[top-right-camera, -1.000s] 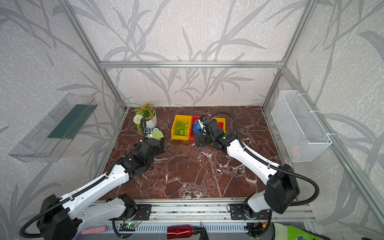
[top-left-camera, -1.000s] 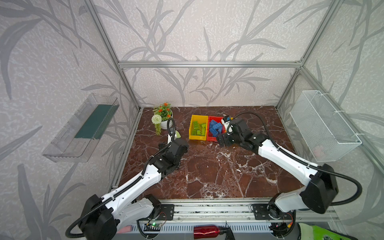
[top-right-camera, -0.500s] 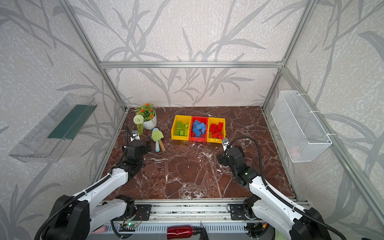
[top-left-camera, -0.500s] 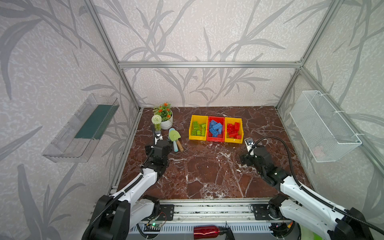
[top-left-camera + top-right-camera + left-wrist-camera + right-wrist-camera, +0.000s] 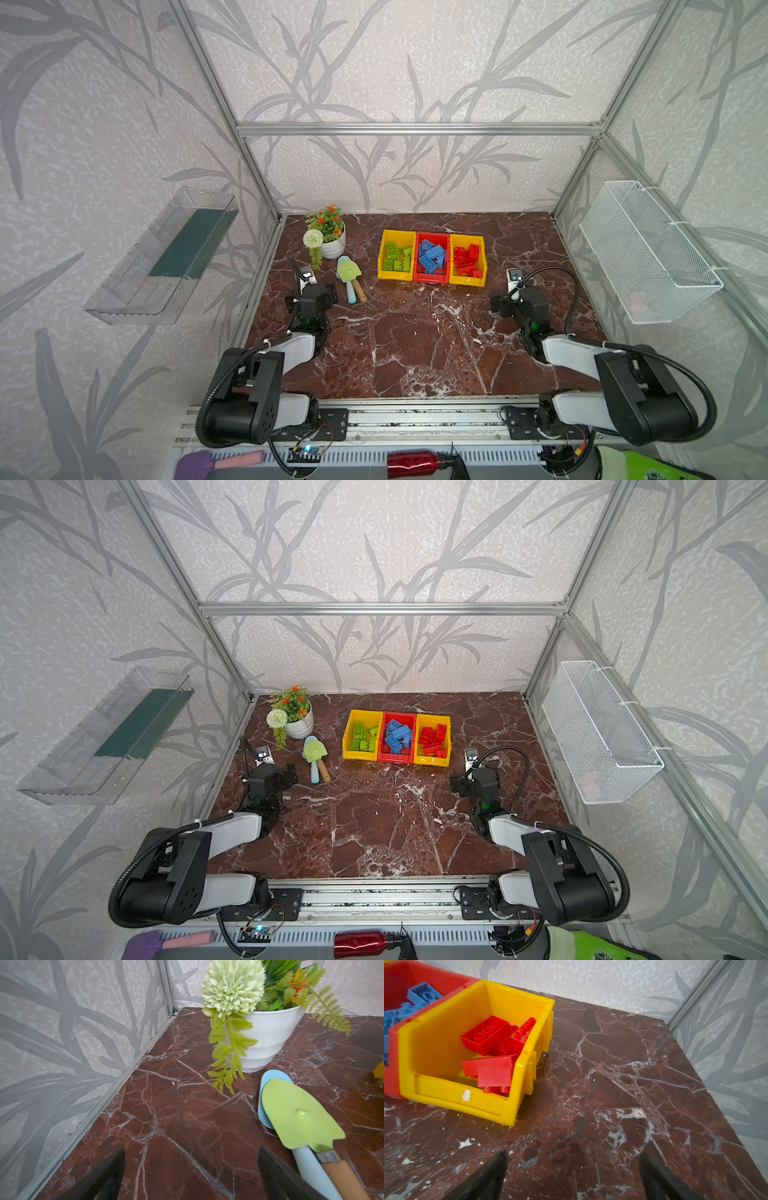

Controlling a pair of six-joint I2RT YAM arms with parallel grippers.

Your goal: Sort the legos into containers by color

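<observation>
Yellow, red, yellow: three joined bins stand in a row near the tabletop's far edge, about midway along it; the row's long axis runs along that edge, and the sloped fronts face the near edge; green legos lie in the left bin, blue legos in the red middle one, red legos in the right one; all are chunky studded bricks, jumbled at mixed angles, some tipped on their sides; left gripper hangs over bare tabletop near the left edge, jaws wide apart, holding nothing, a trowel just beside it; right gripper hangs over bare tabletop near the right bin's front outer corner, jaws likewise wide apart and empty.
</observation>
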